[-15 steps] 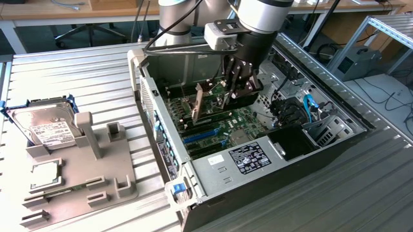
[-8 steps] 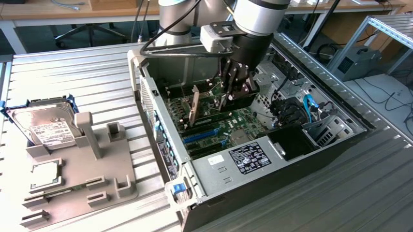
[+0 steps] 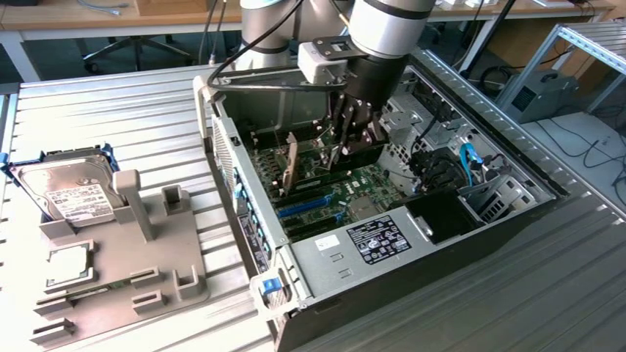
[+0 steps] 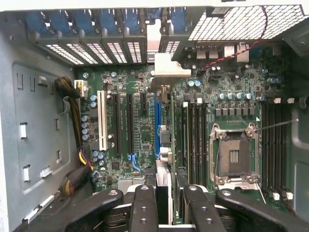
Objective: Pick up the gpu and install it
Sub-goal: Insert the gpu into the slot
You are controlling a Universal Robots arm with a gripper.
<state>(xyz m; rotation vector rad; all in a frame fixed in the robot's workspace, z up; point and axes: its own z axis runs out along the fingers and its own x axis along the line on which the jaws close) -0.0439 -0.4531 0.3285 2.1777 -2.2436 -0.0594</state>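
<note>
The gpu stands on edge inside the open computer case, a thin dark card. My gripper reaches down into the case and is shut on the card's top edge. In the wrist view the gpu shows edge-on between my black fingers. Its silver bracket is still short of the case's rear slot openings. The card runs right alongside the blue slot on the motherboard. Whether its lower edge sits in a slot I cannot tell.
A hard drive and a processor chip rest in a grey fixture at the exterior view's left. Inside the case are the power supply, a bare processor socket, memory slots and a cable bundle.
</note>
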